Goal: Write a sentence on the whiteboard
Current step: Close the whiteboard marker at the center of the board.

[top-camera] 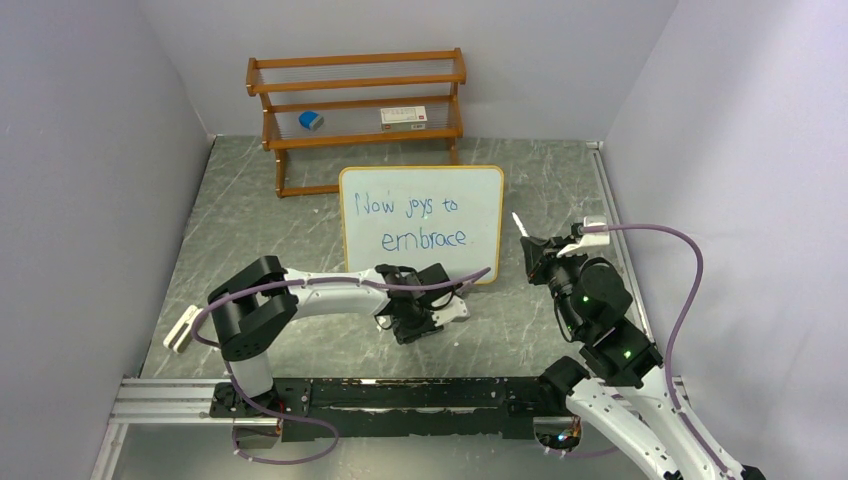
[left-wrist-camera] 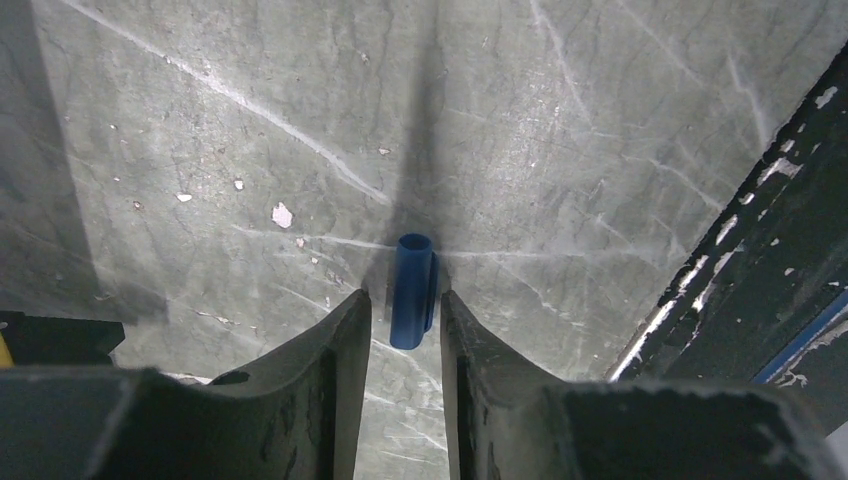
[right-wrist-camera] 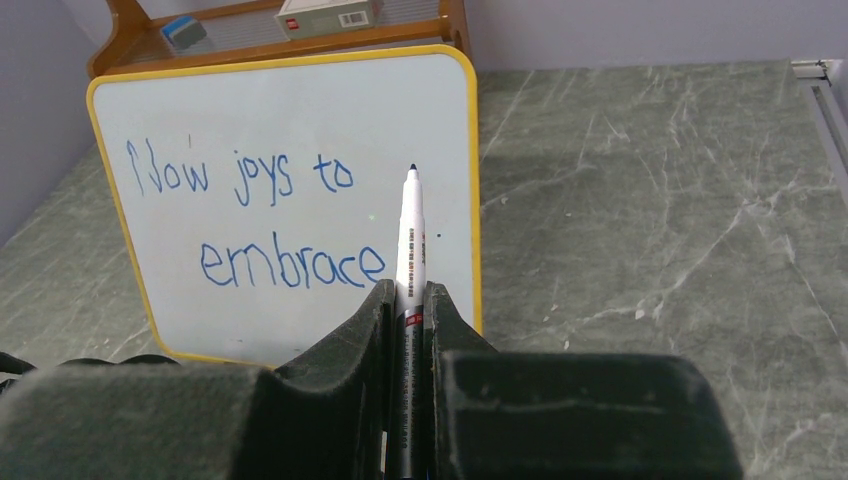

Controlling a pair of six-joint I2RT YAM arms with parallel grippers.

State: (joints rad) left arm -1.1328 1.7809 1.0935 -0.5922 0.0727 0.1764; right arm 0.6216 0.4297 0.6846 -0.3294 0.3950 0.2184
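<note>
Right fingers clamp a marker just right of the whiteboard and sentence; left fingers are closing around a cap.

From above, your left arm covers part of the bottom edge of the whiteboard, so you cannot make out its feet, and your right arm runs off the lower edge. The first word of the sentence is too scrawled to read surely. At the left wrist, a blue cap sits between the fingers of the left gripper; you cannot tell whether they touch it. At the right wrist, the marker sinks out of sight between the fingers of the right gripper, its print too small to read. The shelf is cut by the top edge, and the label on its box is unreadable.
</note>
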